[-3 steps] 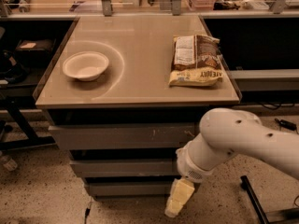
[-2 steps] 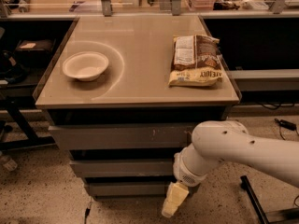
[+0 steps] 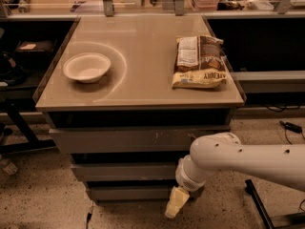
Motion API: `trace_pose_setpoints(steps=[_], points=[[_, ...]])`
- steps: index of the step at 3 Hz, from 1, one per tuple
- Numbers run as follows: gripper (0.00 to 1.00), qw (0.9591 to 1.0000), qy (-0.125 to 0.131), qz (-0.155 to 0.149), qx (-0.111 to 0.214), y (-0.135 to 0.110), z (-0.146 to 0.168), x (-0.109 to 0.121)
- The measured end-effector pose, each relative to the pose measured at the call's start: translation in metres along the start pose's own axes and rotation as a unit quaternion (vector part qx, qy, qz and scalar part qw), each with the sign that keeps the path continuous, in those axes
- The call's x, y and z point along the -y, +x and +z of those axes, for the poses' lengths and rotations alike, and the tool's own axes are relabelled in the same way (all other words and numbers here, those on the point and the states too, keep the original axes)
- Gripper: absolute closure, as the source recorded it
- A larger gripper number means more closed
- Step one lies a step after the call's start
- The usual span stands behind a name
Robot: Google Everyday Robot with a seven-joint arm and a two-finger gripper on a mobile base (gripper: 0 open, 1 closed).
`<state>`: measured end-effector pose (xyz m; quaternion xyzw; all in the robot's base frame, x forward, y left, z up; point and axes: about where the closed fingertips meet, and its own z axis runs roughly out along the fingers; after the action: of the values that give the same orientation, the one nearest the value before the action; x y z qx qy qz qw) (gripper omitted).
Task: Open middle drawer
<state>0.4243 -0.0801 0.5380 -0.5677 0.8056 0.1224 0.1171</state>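
The cabinet has three grey drawer fronts stacked below its top. The middle drawer (image 3: 124, 171) is a plain grey front and looks shut, set in line with the others. My gripper (image 3: 175, 203), pale yellow at its tip, hangs low in front of the right part of the bottom front, just below the middle drawer's right end. My white arm (image 3: 248, 159) reaches in from the right and hides the right ends of the middle and bottom fronts.
The top front (image 3: 119, 140) has white scratch marks; the bottom front (image 3: 128, 192) is narrower. On the cabinet top (image 3: 143, 46) sit a white bowl (image 3: 86, 67) and a snack bag (image 3: 199, 61). A black stand leg (image 3: 259, 204) stands on the floor at the right.
My arm and gripper have shifted a little to the left along the drawer fronts. The drawers have not moved.
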Motion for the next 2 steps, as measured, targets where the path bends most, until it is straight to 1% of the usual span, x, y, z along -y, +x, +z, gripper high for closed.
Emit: trace_pose_setpoints(steps=[1, 2], points=[[0.00, 0.9999, 0.000, 0.005, 0.009, 0.004, 0.025, 0.004], [0.00, 0.9997, 0.015, 0.014, 0.009, 0.009, 0.054, 0.021]])
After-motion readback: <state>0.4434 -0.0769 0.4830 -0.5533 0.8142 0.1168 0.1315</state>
